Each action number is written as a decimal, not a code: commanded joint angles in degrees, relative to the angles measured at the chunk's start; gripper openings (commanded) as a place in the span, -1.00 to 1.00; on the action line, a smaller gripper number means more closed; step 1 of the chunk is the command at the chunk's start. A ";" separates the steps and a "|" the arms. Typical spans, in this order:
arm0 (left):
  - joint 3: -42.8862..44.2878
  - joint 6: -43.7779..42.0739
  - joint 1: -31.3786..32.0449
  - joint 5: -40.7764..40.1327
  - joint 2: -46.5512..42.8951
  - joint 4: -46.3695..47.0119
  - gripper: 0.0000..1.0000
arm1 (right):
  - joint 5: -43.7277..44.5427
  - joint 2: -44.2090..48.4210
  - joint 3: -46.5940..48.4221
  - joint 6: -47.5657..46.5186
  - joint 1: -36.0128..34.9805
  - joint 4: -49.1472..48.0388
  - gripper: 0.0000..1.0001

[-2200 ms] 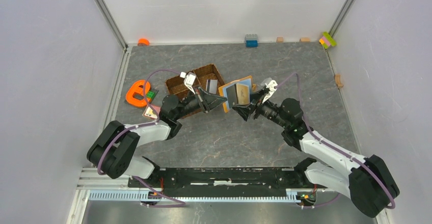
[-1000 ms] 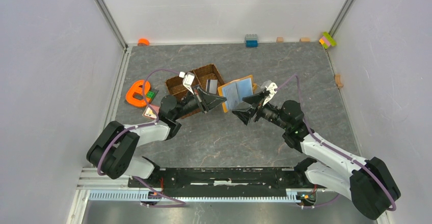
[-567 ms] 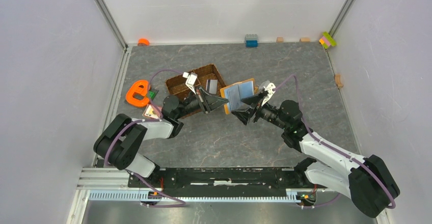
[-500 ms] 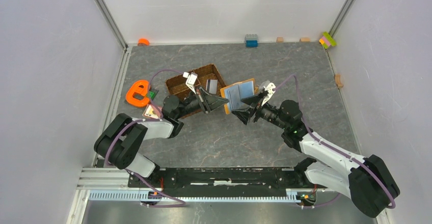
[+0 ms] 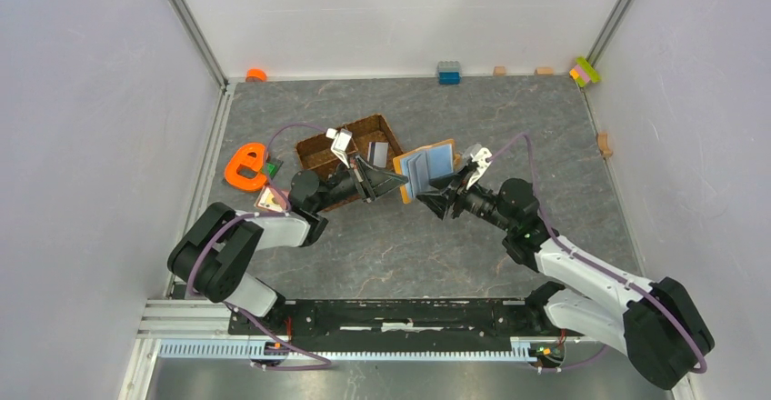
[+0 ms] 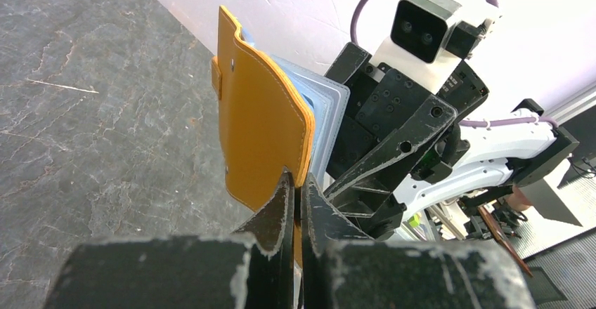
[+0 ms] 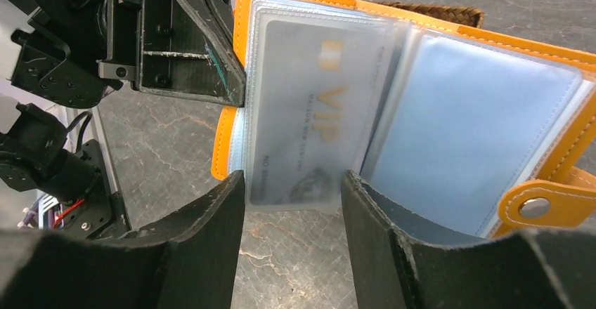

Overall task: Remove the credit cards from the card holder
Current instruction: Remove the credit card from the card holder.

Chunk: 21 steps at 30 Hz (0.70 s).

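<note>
Nearest, right gripper [image 7: 294, 182]: jaws parted, one finger on each side of the lower end of a credit card [image 7: 316, 105] marked VIP, which sits in a clear sleeve. Can't tell if the fingers touch the sleeve. The card's long axis runs straight away from that gripper, with the print reading along it. Next, left gripper [image 6: 296, 180]: jaws pinched tight on the edge of the orange cover of the card holder [image 6: 263, 133].

The card holder is held up off the table [image 5: 364, 255] between the two grippers, opened like a book and standing on edge. Its blue-grey lining faces the right gripper and its orange back faces the left. The opened span runs across the right wrist view, with the snap tab [image 7: 555, 204] at the right end.

Behind is the woven tray [image 5: 314, 150], with the orange e-shaped toy [image 5: 242, 165] to its left and the blue brick [image 5: 448, 73] at the far wall.
</note>
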<state>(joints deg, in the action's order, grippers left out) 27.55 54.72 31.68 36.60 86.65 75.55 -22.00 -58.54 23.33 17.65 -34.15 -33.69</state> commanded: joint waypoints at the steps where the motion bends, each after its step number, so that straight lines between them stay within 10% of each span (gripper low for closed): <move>1: 1.41 1.05 0.34 1.16 -1.21 4.97 -0.96 | 4.03 3.07 1.00 -0.80 -0.39 0.06 0.14; 21: -0.55 2.36 -1.44 0.45 -2.98 5.73 -0.95 | 26.82 13.18 -3.83 0.81 -0.20 3.28 0.74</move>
<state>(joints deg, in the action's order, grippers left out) 27.16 55.09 30.81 36.53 86.08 75.70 -0.82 -46.00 19.38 17.78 -34.44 -30.28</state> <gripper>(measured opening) 0.047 0.841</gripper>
